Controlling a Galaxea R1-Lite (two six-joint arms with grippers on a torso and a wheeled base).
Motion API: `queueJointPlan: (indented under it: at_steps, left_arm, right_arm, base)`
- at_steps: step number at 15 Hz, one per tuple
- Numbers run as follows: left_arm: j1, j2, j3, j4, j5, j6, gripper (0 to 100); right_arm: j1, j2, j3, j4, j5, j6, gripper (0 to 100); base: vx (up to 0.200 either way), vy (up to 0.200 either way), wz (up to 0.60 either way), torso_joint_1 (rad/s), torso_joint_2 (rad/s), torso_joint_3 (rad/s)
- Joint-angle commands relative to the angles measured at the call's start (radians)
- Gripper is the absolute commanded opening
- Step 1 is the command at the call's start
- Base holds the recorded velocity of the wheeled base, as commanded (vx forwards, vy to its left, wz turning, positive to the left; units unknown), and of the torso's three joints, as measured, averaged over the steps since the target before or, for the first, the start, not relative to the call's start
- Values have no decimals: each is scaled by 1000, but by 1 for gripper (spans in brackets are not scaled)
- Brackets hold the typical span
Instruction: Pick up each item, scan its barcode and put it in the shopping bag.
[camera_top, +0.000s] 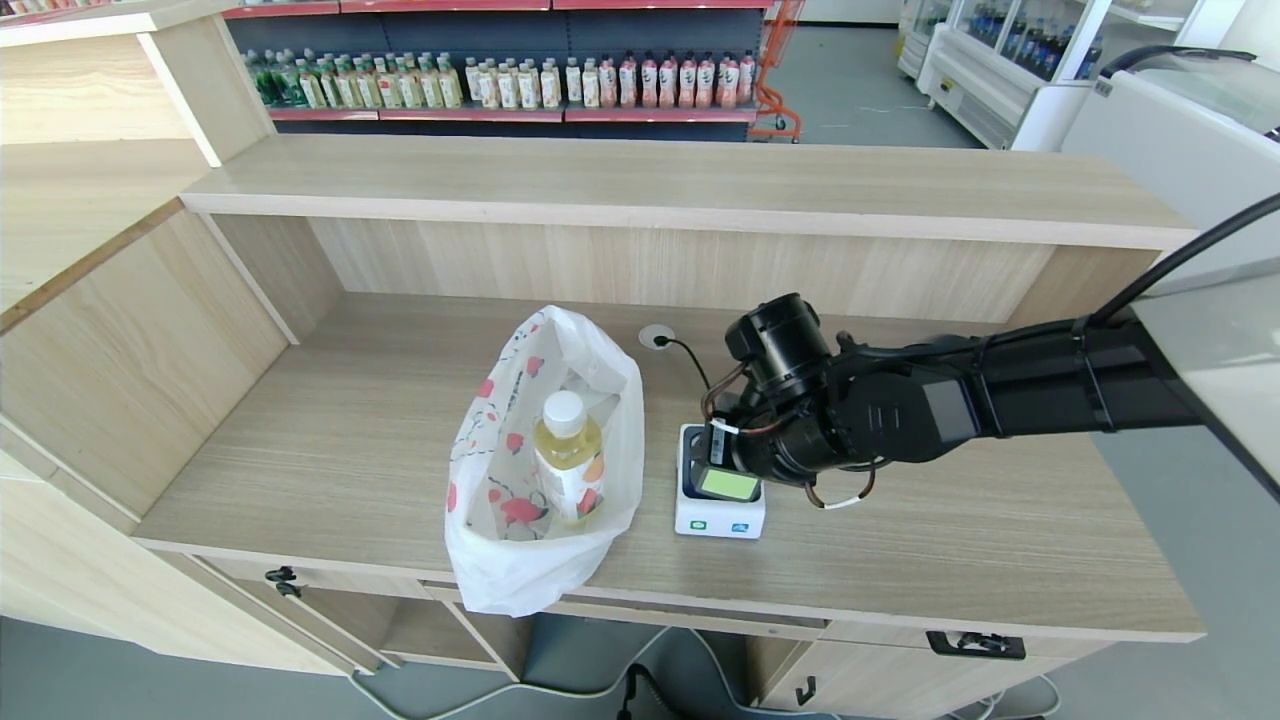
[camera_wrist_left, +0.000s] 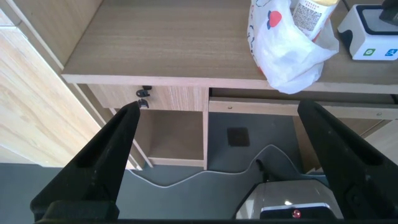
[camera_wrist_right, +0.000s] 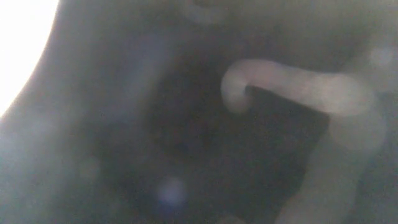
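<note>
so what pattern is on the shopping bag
The shopping bag is white with scattered red prints; clearest in the head view.

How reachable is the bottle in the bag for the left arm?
Probably yes: the bag stands open, the bottle showing inside, the right arm over the scanner. The open left gripper sits before the counter edge, unblocked.

Beyond the wooden counter (camera_top: 350, 430) stands a red shelf (camera_top: 470, 115) of bottled drinks (camera_top: 500, 85).

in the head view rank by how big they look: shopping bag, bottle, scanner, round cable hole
1. shopping bag
2. bottle and scanner: too alike to rank, scanner partly hidden
3. round cable hole
</note>
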Motion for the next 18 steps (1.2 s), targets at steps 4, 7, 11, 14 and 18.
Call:
queueJointPlan:
  at_steps: [4, 7, 11, 14, 18]
  left_arm:
    - [0, 0, 0, 0, 0, 0, 100]
    - [0, 0, 0, 0, 0, 0, 100]
    - [0, 0, 0, 0, 0, 0, 100]
    - [1, 0, 0, 0, 0, 0, 100]
    - [0, 0, 0, 0, 0, 0, 100]
  right_arm:
    - [4, -38, -6, 1, -6, -6, 0]
    - [-25, -56, -4, -5, -137, -39, 0]
    - [-223, -82, 7, -183, -180, -142, 0]
    - [-275, -198, 109, -496, -91, -365, 0]
    - [-213, -359, 364, -807, 84, -644, 0]
  base:
    - [0, 0, 0, 0, 0, 0]
    - [0, 0, 0, 0, 0, 0]
    - [0, 0, 0, 0, 0, 0]
    - [0, 67, 0, 2, 2, -1]
    - [0, 200, 0, 7, 0, 2]
